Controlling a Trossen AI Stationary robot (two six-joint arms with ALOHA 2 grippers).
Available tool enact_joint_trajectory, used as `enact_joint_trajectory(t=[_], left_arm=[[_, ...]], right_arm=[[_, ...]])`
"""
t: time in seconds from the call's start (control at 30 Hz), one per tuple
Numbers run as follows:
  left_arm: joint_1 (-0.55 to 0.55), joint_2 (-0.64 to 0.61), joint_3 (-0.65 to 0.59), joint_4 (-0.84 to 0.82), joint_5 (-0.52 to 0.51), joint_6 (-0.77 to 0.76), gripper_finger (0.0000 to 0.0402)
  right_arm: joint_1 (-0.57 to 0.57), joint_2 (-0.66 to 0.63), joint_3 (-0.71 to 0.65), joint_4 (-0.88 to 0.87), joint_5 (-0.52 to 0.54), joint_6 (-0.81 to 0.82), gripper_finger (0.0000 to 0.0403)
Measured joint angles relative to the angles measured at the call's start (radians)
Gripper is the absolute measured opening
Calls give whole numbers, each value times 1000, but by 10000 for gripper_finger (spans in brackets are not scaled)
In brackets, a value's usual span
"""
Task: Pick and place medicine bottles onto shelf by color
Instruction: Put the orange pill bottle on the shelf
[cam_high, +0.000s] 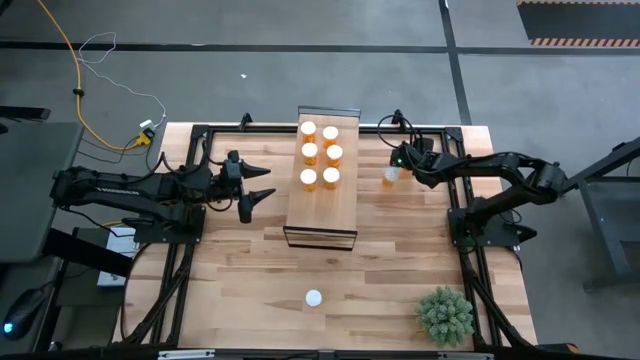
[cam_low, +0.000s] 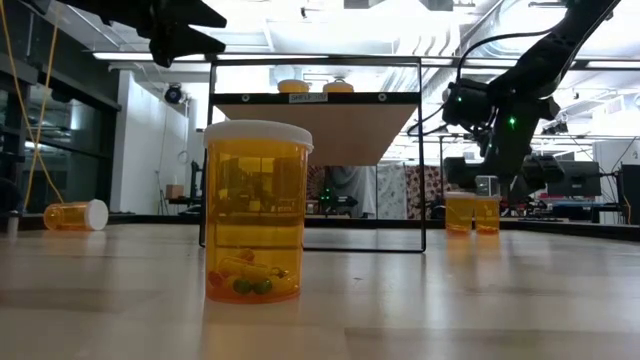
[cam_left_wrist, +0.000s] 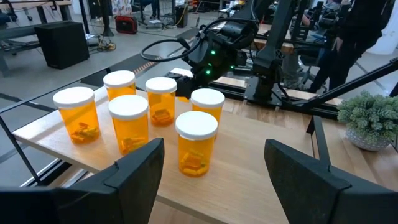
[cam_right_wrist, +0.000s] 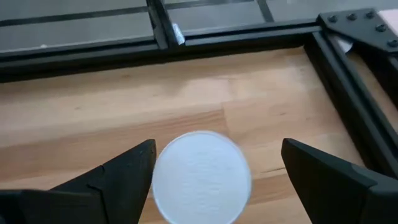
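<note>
Now the right gripper (cam_high: 397, 168) hangs right of the frame's middle, fingers apart, over a bottle (cam_high: 391, 175) standing beside the shelf (cam_high: 322, 205). If it drops crooked, a finger could knock the bottle over. Left gripper (cam_high: 262, 195) waits open, left of the shelf.

Translucent orange plastic medicine bottles (cam_left_wrist: 130, 123) wear matt white caps. The shelf (cam_high: 324, 205) is pale, smooth wood on thin dark metal; the table (cam_high: 380, 270) is satin butcher-block.
</note>
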Motion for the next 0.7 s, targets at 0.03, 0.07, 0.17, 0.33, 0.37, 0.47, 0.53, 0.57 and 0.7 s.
enact_joint_trajectory(t=[0.03, 0.07, 0.17, 0.33, 0.37, 0.47, 0.53, 0.57, 0.7], left_arm=[[0, 0, 0, 0, 0, 0, 268], [0, 0, 0, 0, 0, 0, 268], [0, 0, 0, 0, 0, 0, 268], [0, 0, 0, 0, 0, 0, 268], [0, 0, 0, 0, 0, 0, 268], [0, 0, 0, 0, 0, 0, 268], [0, 0, 0, 0, 0, 0, 268], [0, 0, 0, 0, 0, 0, 268], [0, 0, 0, 0, 0, 0, 268]], right_arm=[[0, 0, 0, 0, -9, 0, 338], [0, 0, 0, 0, -19, 0, 338], [0, 0, 0, -2, -56, -2, 338], [0, 0, 0, -5, -77, -26, 338], [0, 0, 0, -5, -77, -27, 338], [0, 0, 0, -6, -77, -27, 338], [0, 0, 0, -6, -73, -37, 338], [0, 0, 0, -6, -72, -43, 338], [0, 0, 0, -6, -64, -45, 322]])
